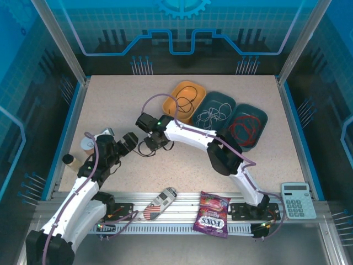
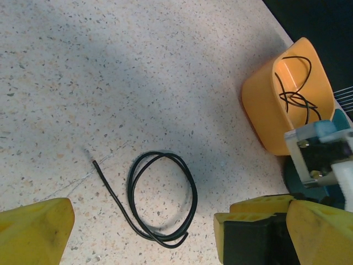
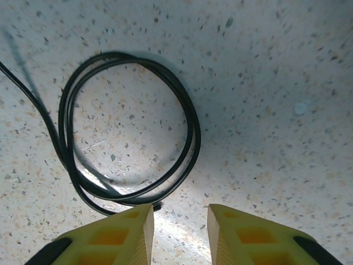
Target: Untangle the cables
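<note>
Black cable (image 3: 195,135) lay looped on the table (image 3: 265,83), just ahead of right gripper (image 3: 181,234), jaws narrowly apart, empty. Left gripper (image 2: 143,237) gaped wide, empty, left of same loop. White cable (image 1: 214,115) and red cable (image 1: 245,128) sat in separate teal bins (image 1: 219,95).

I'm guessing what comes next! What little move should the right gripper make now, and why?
Probably lower the right gripper a little onto the black cable and close. Its jaws stand apart, empty, just short of the coil's near edge, and the coil lies loose on the table.

Overhead; wrists close over black cable (image 2: 130,193) (image 3: 196,132)
</note>
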Available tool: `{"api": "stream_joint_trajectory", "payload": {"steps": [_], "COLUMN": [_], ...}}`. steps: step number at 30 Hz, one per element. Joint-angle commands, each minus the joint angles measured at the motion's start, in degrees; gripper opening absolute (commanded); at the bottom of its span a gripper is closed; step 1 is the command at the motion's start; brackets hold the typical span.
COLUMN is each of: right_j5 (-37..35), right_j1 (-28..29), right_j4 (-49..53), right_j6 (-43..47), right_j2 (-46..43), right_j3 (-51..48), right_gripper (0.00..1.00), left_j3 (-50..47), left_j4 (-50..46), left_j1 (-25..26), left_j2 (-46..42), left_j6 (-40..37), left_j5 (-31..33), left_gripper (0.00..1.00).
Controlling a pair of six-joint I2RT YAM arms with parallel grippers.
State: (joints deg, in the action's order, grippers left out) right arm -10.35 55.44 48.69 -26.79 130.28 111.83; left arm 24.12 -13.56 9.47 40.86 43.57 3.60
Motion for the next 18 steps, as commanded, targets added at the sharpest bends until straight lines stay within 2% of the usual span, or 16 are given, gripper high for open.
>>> {"api": "stream_joint_trajectory", "payload": {"steps": [1, 18], "right_j5": [1.51, 2.06], "right_j1": [0.28, 0.19], "right_j4": [1.76, 3.21], "right_j6": [-2.33, -3.98], "right_j2": [1.53, 9.76], "right_j3": [2.42, 8.67], "right_gripper": [0.32, 0.31], "left_j3": [-0.69, -1.40], "left_j4": [-0.42, 0.63], "left_j1": [-0.42, -0.43], "left_j2": [-0.68, -0.43], "left_j6": [0.81, 0.55], "left_j5": [1.10, 0.75], "left_gripper": [0.99, 0.99]}}
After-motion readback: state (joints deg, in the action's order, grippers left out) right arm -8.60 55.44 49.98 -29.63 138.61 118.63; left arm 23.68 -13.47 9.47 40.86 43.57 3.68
